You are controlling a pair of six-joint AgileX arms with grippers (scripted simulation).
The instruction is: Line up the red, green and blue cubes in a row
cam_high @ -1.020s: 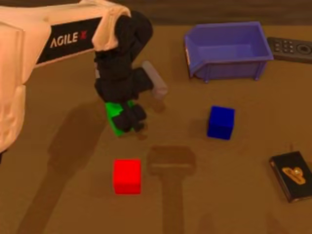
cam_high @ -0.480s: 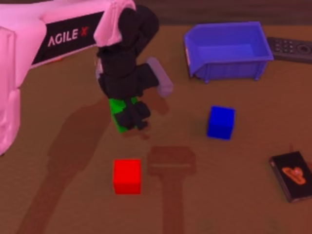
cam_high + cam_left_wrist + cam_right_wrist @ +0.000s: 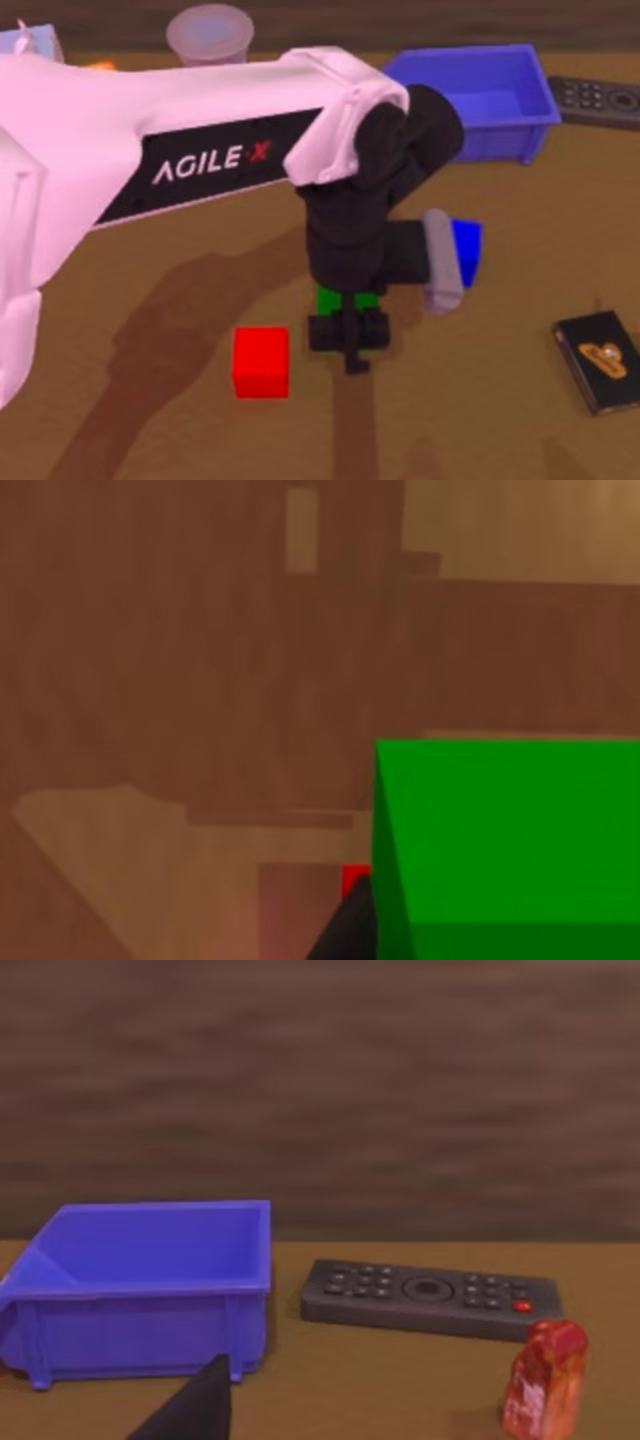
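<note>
The left gripper (image 3: 349,335) hangs over the middle of the table, its fingers pinched on the green cube (image 3: 345,298), which shows only as a strip of green under the black wrist. The lower right of the wrist camera's view is filled by that cube (image 3: 505,840), so it sits right up in the grip. Whether it is touching the table or riding just above it, I cannot tell from here.

The red cube (image 3: 261,362) lies flat on the table just to the left of the gripper, a small gap between them. The blue cube (image 3: 466,250) sits to the right and farther back, half hidden behind the arm, in front of the blue bin (image 3: 505,95).

So where are we? Red looks settled as one end of the row. Green is over the slot beside it, slightly behind red's line, and not yet let go. Blue looks well out of line, so by my reading that one is untouched work.

The right arm is out of the top view; its camera looks across the bin (image 3: 140,1295) and a remote control (image 3: 430,1298), and its fingers' state cannot be told.
</note>
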